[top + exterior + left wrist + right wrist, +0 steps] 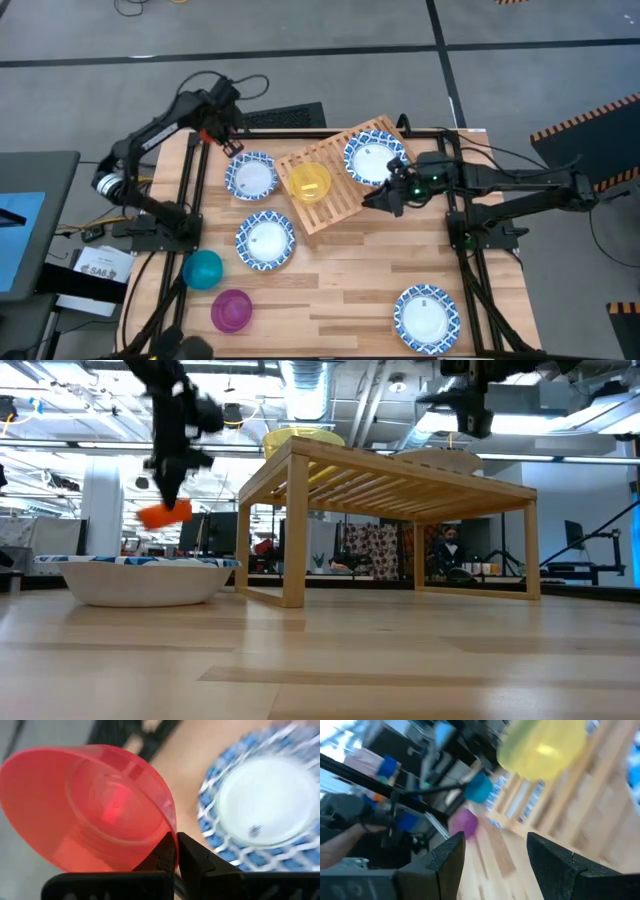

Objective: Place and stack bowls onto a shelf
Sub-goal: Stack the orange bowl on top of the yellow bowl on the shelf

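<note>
Left gripper [175, 851] is pinched on the rim of the orange bowl [85, 807], holding it in the air at the table's far left edge; low view shows the bowl hanging above and just beside a blue-rimmed bowl [250, 176] on the tabletop [340, 280]. Right gripper [386, 200] is over the near right corner of the shelf [345, 205], jaws spread wide with nothing between them. On the shelf: yellow bowl [309, 182] and another blue-rimmed bowl [374, 158], side by side. Off the shelf: third blue-rimmed bowl [266, 241] near its left end, fourth blue-rimmed bowl [426, 317] at the near right, teal bowl [203, 269] and purple bowl [231, 311] at the near left.
</note>
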